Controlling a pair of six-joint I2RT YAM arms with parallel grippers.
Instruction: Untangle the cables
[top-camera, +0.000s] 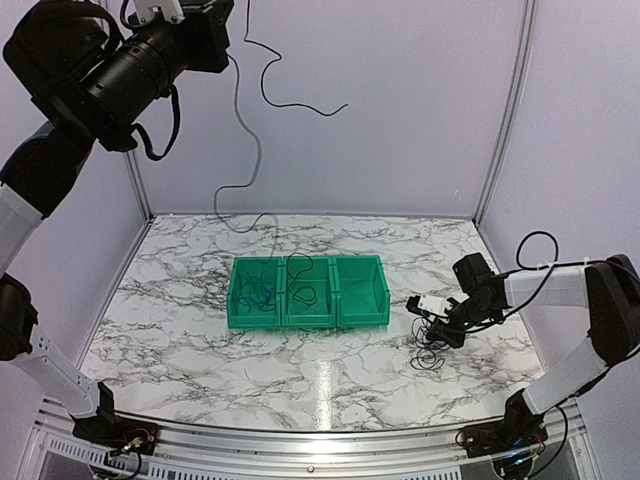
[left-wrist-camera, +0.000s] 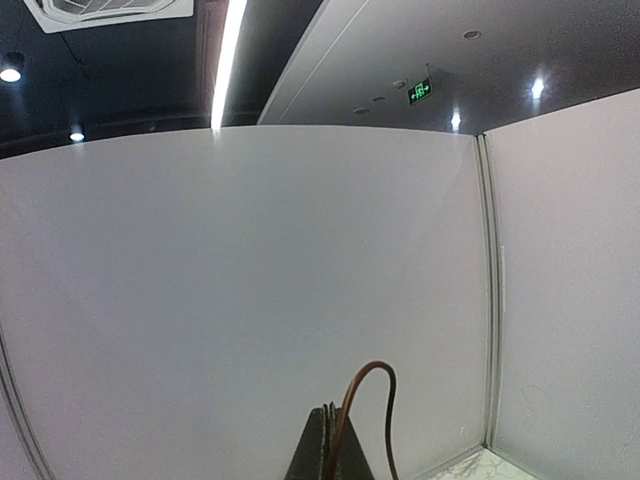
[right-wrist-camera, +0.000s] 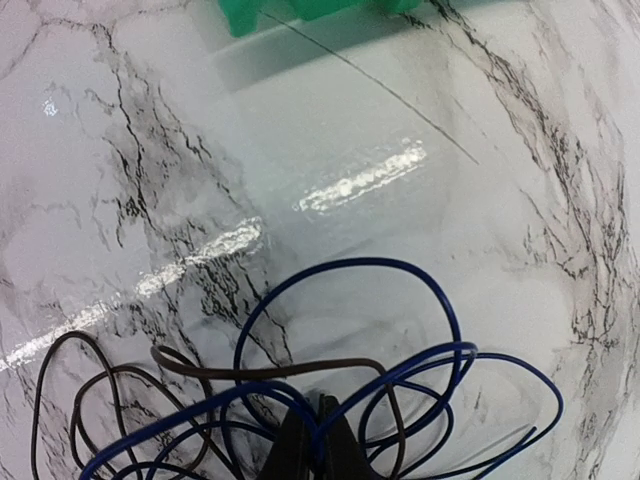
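Observation:
My left gripper (top-camera: 222, 18) is raised high at the top left edge of the top view. Its fingers (left-wrist-camera: 338, 445) are shut on a thin dark cable (left-wrist-camera: 385, 400). That cable (top-camera: 258, 150) hangs down the back wall to the table, and a free end (top-camera: 320, 108) dangles in the air. My right gripper (top-camera: 425, 305) is low over the table, right of the bins. Its fingers (right-wrist-camera: 320, 435) are shut on a blue cable (right-wrist-camera: 400, 275) in a tangle with brown-black cables (right-wrist-camera: 300, 368). The tangle (top-camera: 432, 352) lies on the marble.
A green tray of three bins (top-camera: 335, 322) stands mid-table. Its left bin holds blue and black cables (top-camera: 258, 293), and its middle bin holds a black coil (top-camera: 305, 294). A green bin corner (right-wrist-camera: 245, 15) shows in the right wrist view. Grey walls enclose the back and sides.

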